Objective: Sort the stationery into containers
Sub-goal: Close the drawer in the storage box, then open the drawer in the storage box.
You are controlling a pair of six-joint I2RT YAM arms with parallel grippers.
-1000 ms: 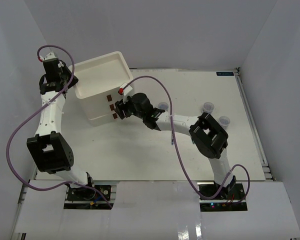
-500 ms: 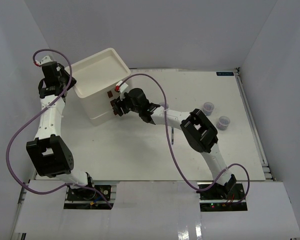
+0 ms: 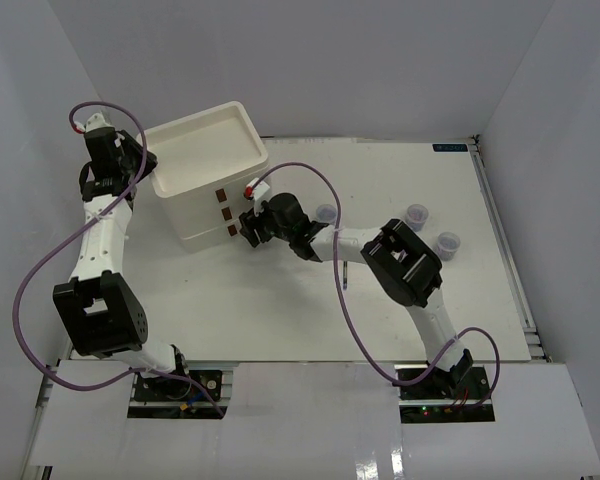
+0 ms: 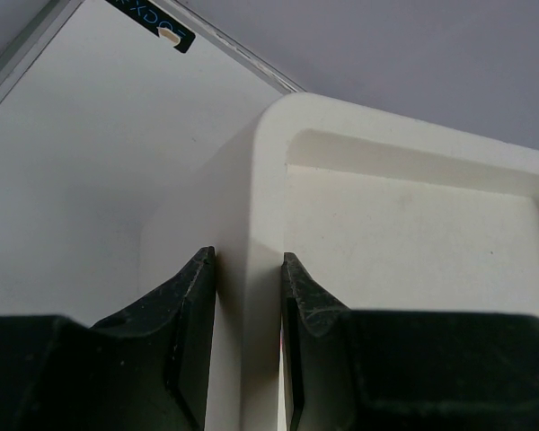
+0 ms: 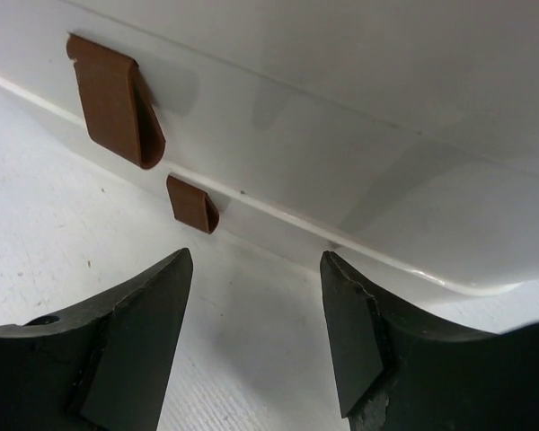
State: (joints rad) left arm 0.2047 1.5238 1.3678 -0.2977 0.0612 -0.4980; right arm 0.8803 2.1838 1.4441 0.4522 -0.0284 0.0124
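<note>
white table boxed in by plain white walls, with the unit sitting at the far left. the left gripper is pinched onto the tray rim at the unit's back-left corner, one finger on each side of the wall, so it's basically bracing the thing.

the bit that matters is that the right gripper is spread wide with nothing in it, pointed at the drawer front. the brown handles are close but not between its fingers. in the wrist view they sit up and to the left of the gap, with the lowest one nearest. they're stacked in a line down the front, and the right arm is clearly the nearer one to them. drawers all look shut as far as anyone can tell. so the next move probably needs a nudge left and forward to get a handle.

three jars are out on the table on the right arm's side, one of them tucked right by its forearm.

compared with half a second ago, the right gripper has backed off from the front, so all three handles show from above now, and the unit has swung a little.
</note>
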